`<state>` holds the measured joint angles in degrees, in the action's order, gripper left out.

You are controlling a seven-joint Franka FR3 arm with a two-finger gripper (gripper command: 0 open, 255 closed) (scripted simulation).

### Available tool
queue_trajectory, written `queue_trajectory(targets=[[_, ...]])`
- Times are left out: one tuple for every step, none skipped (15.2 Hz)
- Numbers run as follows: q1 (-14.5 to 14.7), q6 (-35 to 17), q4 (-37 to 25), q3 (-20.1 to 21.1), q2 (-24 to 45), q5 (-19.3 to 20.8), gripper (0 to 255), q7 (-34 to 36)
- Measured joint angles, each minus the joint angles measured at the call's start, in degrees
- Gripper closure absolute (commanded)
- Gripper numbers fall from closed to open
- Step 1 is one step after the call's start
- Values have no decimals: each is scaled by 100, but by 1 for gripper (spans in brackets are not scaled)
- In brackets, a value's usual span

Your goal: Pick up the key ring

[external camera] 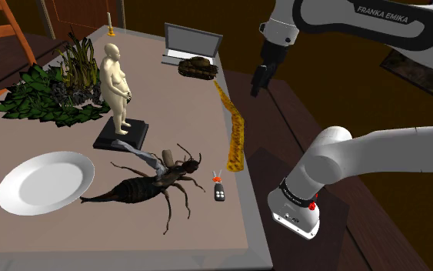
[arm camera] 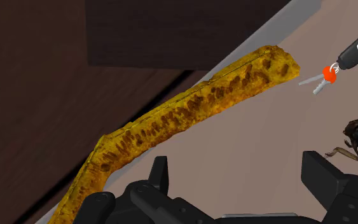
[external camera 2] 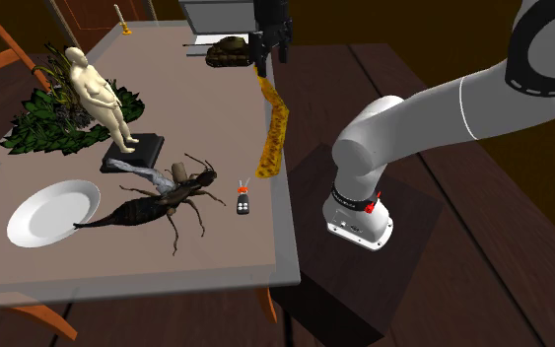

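Note:
The key ring (external camera: 219,189) (external camera 2: 242,202) is a black fob with white buttons, a red tag and small silver keys. It lies flat on the grey table (external camera: 207,235) near the edge that faces the stand. My gripper (external camera: 259,80) (external camera 2: 269,44) hangs high above the table's edge near the far end of a long yellow-brown strip (external camera: 234,131), well away from the key ring. In the wrist view the gripper (arm camera: 238,175) is open with nothing between its fingers; the key ring (arm camera: 347,58) lies beyond the strip's (arm camera: 190,111) end.
A big brown insect (external camera: 154,183) lies right beside the key ring, with a white plate (external camera: 44,182) past it. A pale figure on a black base (external camera: 116,85), leafy plants (external camera: 49,96), a toy tank (external camera: 198,67) and a laptop (external camera: 191,42) stand farther back.

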<state>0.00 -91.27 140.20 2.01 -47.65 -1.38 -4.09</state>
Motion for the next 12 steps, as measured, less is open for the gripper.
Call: queue_trajectory(targets=[[0, 0, 0, 0, 0, 0, 0, 0], [26, -14, 89, 45, -80, -38, 0, 41], [63, -79, 197, 110, -130, -92, 0, 95], [105, -167, 326, 180, -181, -152, 0, 152], [161, -273, 469, 278, -231, -233, 0, 232], [216, -409, 661, 366, -298, -312, 0, 301], [289, -533, 812, 490, -340, -415, 0, 403], [362, -636, 970, 600, -411, -513, 0, 493], [446, -675, 1088, 717, -505, -619, 0, 595], [511, -780, 1207, 815, -532, -707, 0, 668], [604, -903, 1361, 953, -583, -827, 0, 775], [698, -995, 1467, 1091, -617, -948, 0, 888]])
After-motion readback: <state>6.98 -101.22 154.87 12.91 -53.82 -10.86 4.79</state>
